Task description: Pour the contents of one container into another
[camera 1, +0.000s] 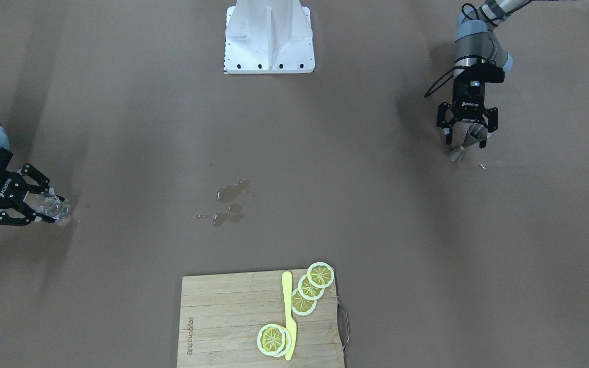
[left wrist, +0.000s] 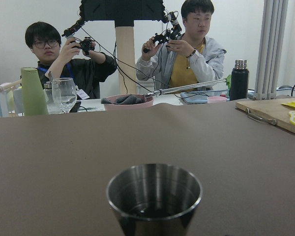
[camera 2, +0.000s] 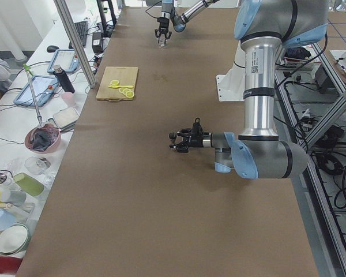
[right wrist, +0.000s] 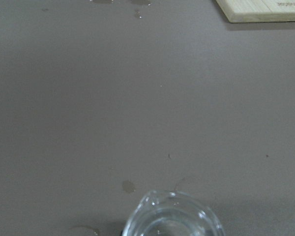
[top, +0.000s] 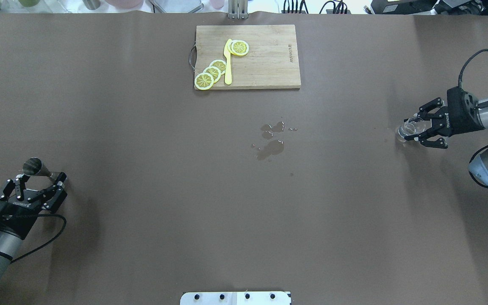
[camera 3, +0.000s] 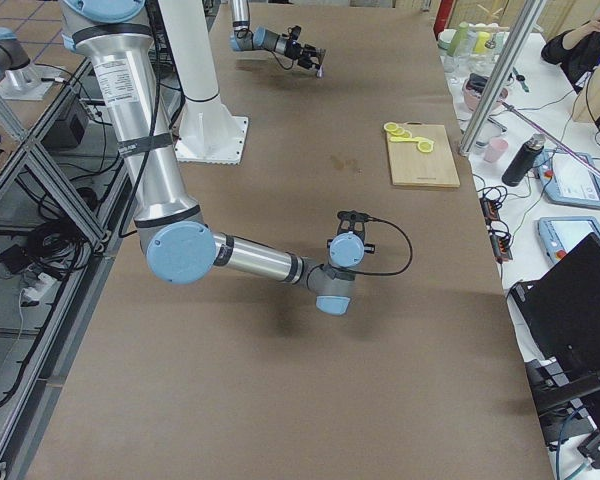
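Bright, even overhead lighting across the matte brown worktop. Soft, broad shadows at both ends. Small glints on the spilled puddle. Fixed views sharp to the edges. Glass blurred and cropped at the bottom of the right wrist view. Metal cup fairly sharp, faintly reflective, against a bright background.

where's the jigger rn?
Overhead view, left edge of the table, robot's side: the steel jigger stands within the open left tool, far from the spill and the cutting board.
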{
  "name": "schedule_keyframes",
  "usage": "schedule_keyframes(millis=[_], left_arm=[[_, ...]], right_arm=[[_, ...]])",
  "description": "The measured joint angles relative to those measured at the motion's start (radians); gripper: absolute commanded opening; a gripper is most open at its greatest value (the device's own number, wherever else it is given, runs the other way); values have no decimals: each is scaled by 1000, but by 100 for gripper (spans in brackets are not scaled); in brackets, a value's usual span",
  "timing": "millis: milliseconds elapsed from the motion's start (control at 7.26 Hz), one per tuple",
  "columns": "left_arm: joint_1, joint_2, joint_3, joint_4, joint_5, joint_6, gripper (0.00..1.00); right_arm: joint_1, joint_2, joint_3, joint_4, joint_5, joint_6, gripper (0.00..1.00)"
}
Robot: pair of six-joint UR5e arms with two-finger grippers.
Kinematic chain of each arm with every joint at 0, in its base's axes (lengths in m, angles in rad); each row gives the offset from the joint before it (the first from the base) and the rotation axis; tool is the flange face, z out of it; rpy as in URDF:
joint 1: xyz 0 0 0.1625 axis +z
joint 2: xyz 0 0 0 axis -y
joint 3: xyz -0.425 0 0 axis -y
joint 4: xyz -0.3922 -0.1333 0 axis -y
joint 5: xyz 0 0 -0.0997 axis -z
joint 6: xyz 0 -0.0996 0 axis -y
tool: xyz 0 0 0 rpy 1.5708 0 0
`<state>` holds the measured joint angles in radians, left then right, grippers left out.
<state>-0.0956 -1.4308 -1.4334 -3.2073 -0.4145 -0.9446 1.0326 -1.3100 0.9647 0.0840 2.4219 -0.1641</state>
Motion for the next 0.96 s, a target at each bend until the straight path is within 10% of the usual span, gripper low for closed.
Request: schedule_keyframes(millis=[413, 551, 689, 965], left_arm=[[27, 135, -177, 0, -47, 6, 99], [10, 163, -232, -1, -109, 8, 99], [-32, 181, -271, -1, -189, 10, 99], [-250, 206, -339, 16, -537, 12, 99]], right_arm=[[-16, 0, -6, 7, -19, 0, 0], [-18, 1, -7, 8, -20, 0, 30], [-20, 2, -7, 9, -21, 0, 99], [-23, 5, -8, 10, -21, 0, 100]])
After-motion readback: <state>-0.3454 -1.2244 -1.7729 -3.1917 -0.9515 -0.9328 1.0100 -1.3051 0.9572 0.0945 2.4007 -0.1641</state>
